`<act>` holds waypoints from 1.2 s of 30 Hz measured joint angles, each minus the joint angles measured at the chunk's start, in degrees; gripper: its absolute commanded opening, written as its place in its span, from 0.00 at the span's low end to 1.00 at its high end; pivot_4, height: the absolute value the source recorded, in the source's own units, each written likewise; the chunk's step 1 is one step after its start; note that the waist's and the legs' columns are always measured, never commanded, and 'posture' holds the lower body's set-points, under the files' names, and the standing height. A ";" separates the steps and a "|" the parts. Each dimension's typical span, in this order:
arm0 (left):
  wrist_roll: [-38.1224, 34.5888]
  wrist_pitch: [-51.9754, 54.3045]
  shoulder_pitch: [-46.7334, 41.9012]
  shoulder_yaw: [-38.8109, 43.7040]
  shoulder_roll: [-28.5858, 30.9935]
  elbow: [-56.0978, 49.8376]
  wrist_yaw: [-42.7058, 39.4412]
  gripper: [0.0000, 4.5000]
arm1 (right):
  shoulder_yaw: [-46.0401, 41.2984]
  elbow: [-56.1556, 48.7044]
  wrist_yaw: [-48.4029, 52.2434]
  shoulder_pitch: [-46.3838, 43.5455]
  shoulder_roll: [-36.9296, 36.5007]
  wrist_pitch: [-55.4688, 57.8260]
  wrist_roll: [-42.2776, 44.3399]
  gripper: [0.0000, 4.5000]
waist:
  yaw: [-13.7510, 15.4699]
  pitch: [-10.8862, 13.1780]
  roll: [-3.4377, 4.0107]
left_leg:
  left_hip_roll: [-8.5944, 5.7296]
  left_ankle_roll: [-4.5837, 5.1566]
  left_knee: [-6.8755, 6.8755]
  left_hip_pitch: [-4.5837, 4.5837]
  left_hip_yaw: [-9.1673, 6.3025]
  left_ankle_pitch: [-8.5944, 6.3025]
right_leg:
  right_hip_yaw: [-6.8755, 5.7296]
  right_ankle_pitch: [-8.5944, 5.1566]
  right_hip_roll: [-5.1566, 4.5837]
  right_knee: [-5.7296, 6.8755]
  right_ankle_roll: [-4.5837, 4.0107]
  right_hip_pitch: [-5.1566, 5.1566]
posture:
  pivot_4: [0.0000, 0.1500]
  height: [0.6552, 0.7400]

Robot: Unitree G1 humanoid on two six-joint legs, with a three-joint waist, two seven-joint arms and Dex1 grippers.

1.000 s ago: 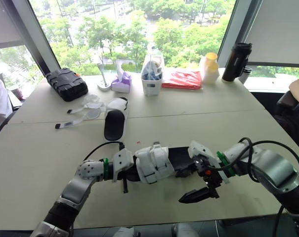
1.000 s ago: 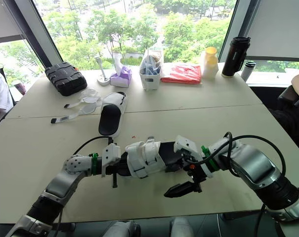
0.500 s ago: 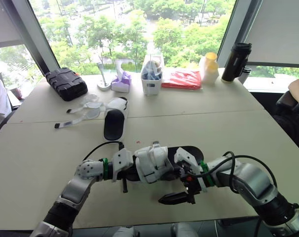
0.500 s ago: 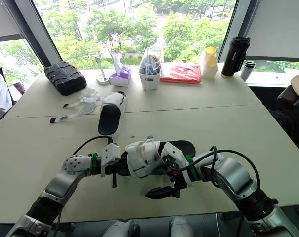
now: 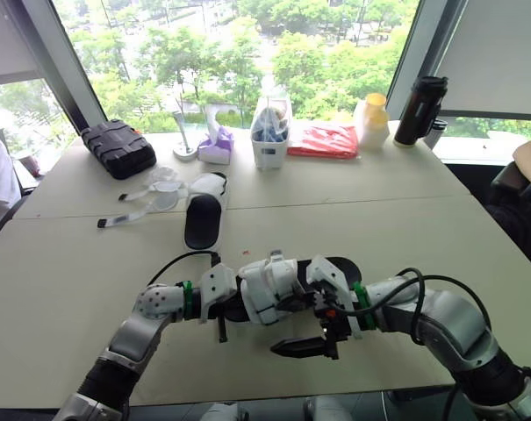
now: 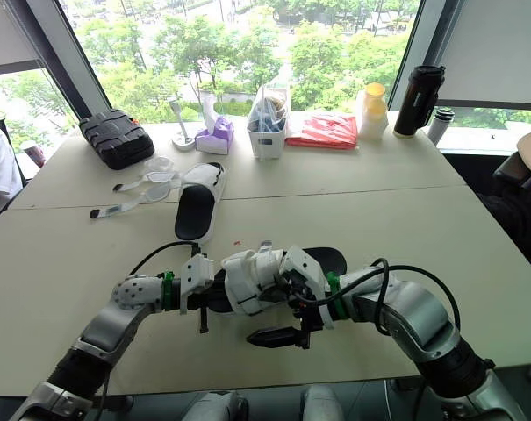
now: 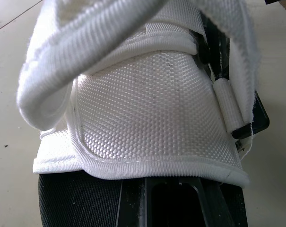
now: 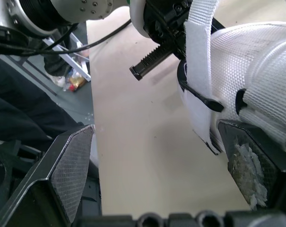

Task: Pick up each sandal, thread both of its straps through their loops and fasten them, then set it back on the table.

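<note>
Near edge of the counter (image 5: pixel 405 228), at my 12 o'clock: the near sandal (image 5: pixel 278 285), with a black sole and white straps, its length running from 9 to 3 o'clock. My left gripper (image 5: pixel 234 303) is clamped on its 9 o'clock end. My right gripper (image 8: pixel 154 142) sits just at the sandal's 5 o'clock side with its fingers (image 8: pixel 69 165) spread wide apart. A loose white strap (image 8: pixel 199 71) hangs in the gap, close to one finger and gripped by neither.

Mid-counter, at 11 o'clock from the near sandal and well apart from it: the far sandal (image 5: pixel 204 215), flat on the counter, its unfastened straps (image 5: pixel 147 197) trailing toward 9 o'clock.

Far edge, from 10 to 2 o'clock: black case (image 5: pixel 118 149), purple tissue box (image 5: pixel 216 147), white caddy (image 5: pixel 269 140), red packet (image 5: pixel 324 140), yellow-lidded bottle (image 5: pixel 371 118), black tumbler (image 5: pixel 419 110).
</note>
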 measured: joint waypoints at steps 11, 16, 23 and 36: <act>0.01 -0.01 -0.71 -0.36 -0.21 0.59 -0.69 0.00 | 2.19 1.78 -1.20 -2.02 1.05 3.30 1.83 1.00 | 0.02 0.00 0.00 | -0.02 0.00 0.00 -0.01 0.00 0.00 | 0.00 -0.01 -0.01 -0.02 -0.02 0.01 | 1.00 1.00; 0.02 0.00 -0.57 -0.34 -0.19 0.49 -0.62 0.00 | 3.85 4.95 -1.24 -3.04 3.69 4.73 2.15 1.00 | 0.00 -0.01 0.01 | -0.01 0.00 0.00 0.01 -0.01 0.00 | 0.00 -0.01 -0.01 -0.01 -0.02 0.02 | 1.00 1.00; 0.04 0.04 0.05 -0.05 -0.01 0.15 0.07 0.00 | 5.41 8.45 -1.49 -4.59 6.08 5.10 1.90 0.82 | -0.11 -0.06 0.06 | 0.00 0.00 0.00 0.08 -0.01 0.00 | 0.00 -0.03 0.01 0.01 -0.07 0.07 | 1.00 1.00; 0.06 0.56 0.72 -0.08 -0.15 -1.07 0.58 0.00 | 7.87 11.39 -2.98 -5.14 6.05 5.41 -1.02 0.02 | -0.07 -0.06 0.05 | -0.02 0.02 -0.01 -0.01 0.01 -0.04 | 0.02 0.01 0.00 -0.02 -0.02 -0.02 | 1.00 1.00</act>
